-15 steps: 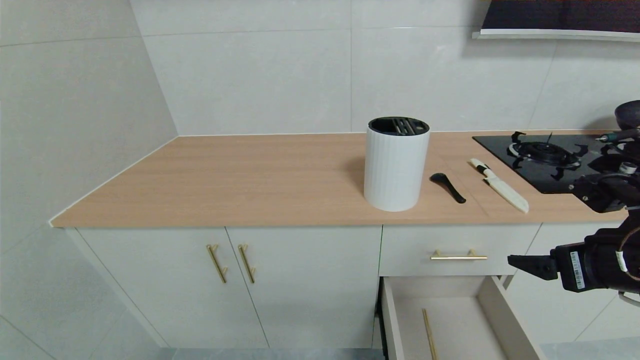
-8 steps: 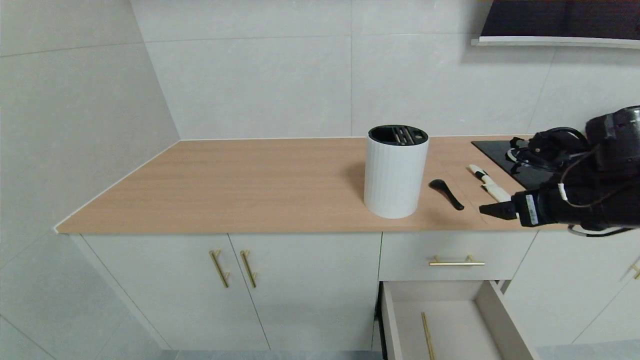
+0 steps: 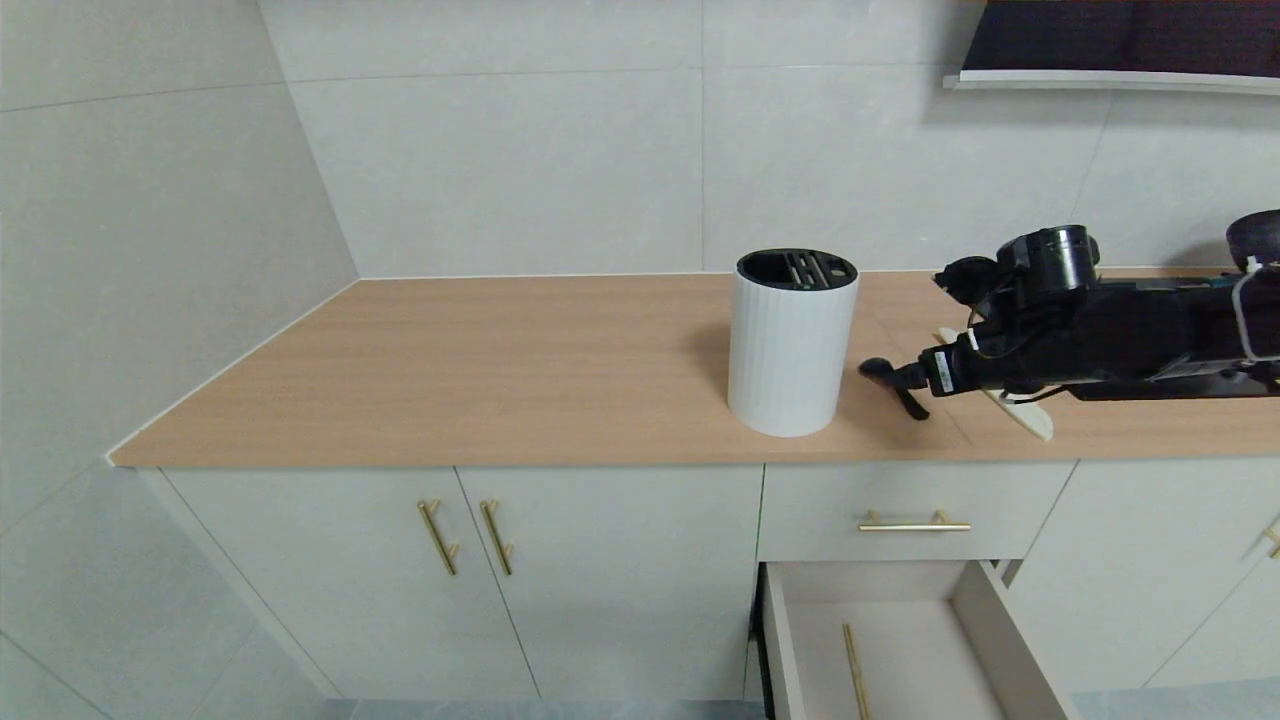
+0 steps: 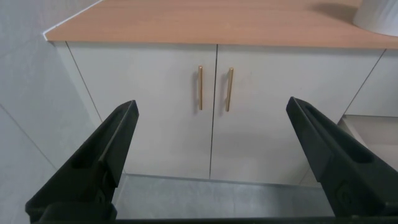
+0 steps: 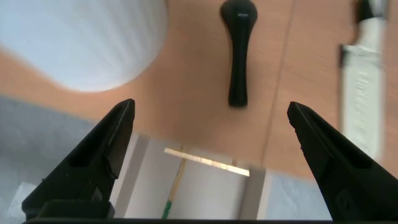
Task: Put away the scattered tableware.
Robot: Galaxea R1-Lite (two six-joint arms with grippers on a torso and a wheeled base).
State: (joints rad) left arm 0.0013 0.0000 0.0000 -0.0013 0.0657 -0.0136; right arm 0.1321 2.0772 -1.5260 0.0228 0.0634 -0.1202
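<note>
A black spoon [image 3: 914,406] [image 5: 238,56] lies on the wooden counter [image 3: 500,360], just right of a white ribbed utensil holder [image 3: 793,345] [image 5: 87,43] with a black slotted top. A white knife [image 3: 1030,420] [image 5: 364,81] lies to the right of the spoon, partly hidden by my right arm. My right gripper [image 3: 903,378] [image 5: 210,109] hangs open low over the spoon, with nothing between its fingers. My left gripper [image 4: 211,104] is open and empty, low in front of the cupboard doors [image 4: 211,112].
Under the counter at the right, a lower drawer [image 3: 975,610] stands pulled out with a pair of chopsticks [image 3: 855,660] [image 5: 177,186] in it. The drawer above it is closed, with a gold handle [image 3: 915,520]. A range hood [image 3: 1120,40] hangs at the top right.
My right arm has moved from beside the open drawer and swung left over the counter, ending above the spoon and covering part of the knife. The head view shifted slightly.
</note>
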